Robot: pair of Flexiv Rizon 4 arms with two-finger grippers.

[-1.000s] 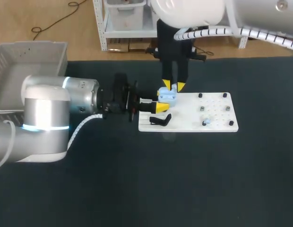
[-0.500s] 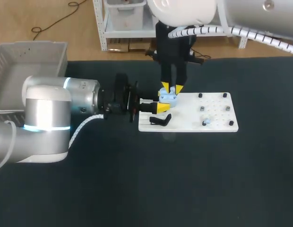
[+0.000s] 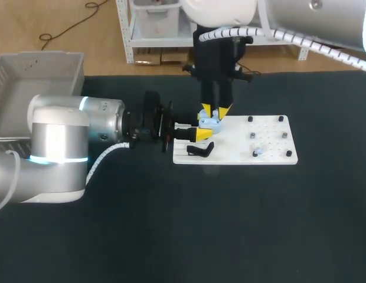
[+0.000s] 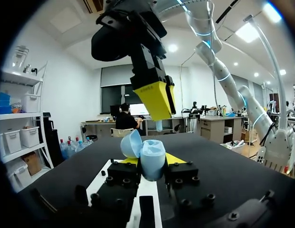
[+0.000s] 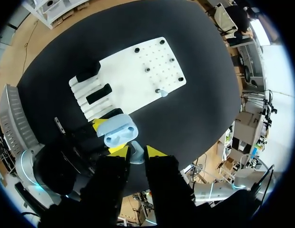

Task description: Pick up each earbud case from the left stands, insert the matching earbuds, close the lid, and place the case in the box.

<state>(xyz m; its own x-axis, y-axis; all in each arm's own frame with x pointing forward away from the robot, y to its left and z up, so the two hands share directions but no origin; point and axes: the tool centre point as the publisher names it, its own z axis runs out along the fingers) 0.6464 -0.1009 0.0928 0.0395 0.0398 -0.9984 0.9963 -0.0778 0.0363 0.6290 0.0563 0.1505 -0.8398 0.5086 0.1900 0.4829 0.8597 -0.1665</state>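
At the far left corner of the bench stands a pale grey plastic box (image 3: 41,57), well apart from the work. The left gripper (image 3: 203,128), lying low along the bench, is clamped from two sides on the open light blue earbud case (image 4: 152,159). The case is held just over the left edge of the flat white plastic stand board (image 3: 236,147), with its lid hinged back and its sockets turned upward. Directly above the case the right gripper (image 3: 215,109) points straight down, pinched on a small light blue earbud (image 4: 159,126). The earbud's stem hangs below the yellow tips, close over the case but apparently not yet seated. A second light blue earbud (image 3: 258,151) stands near the right edge of the board.

The step in hand is judged to be the insertion of the first earbud. The stem should be lined up over one socket before any descent is made. The lowering is best done slowly and vertically while the case is kept steady. The raised lid should be cleared by the fingertips. Release should be made only once the earbud is fully seated.
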